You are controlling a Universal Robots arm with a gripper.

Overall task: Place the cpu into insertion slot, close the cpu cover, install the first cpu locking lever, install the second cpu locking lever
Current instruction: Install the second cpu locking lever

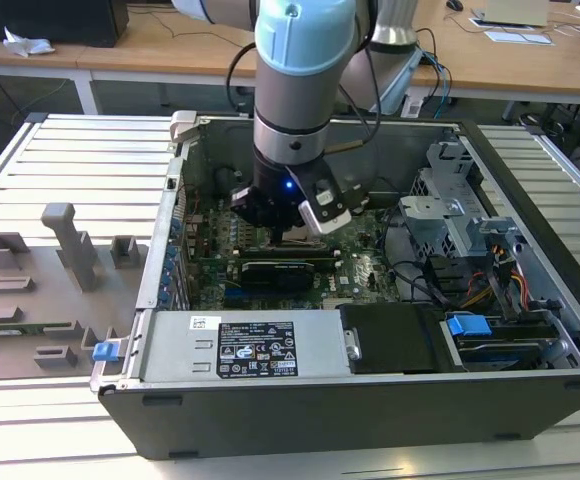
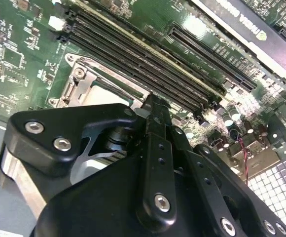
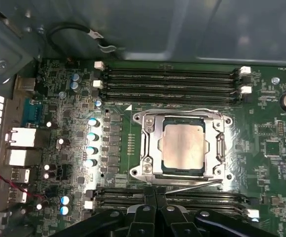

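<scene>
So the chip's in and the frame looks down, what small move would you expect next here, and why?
Probably a short push on the locking lever towards its catch. In the first wrist view the cpu sits under the flat-lying cpu cover, that wire lever lies slanted off the frame's edge as if unlatched, and the gripper is right by it.

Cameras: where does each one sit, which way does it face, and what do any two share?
Exterior view: off the arm, above the open computer case, looking down; arm and hand show.
First wrist view: on the arm, facing the motherboard; cpu under the closed cpu cover; hand at the edge.
Second wrist view: near the wrist, looking along the hand at the board.
Both wrist views share the cpu cover.
</scene>
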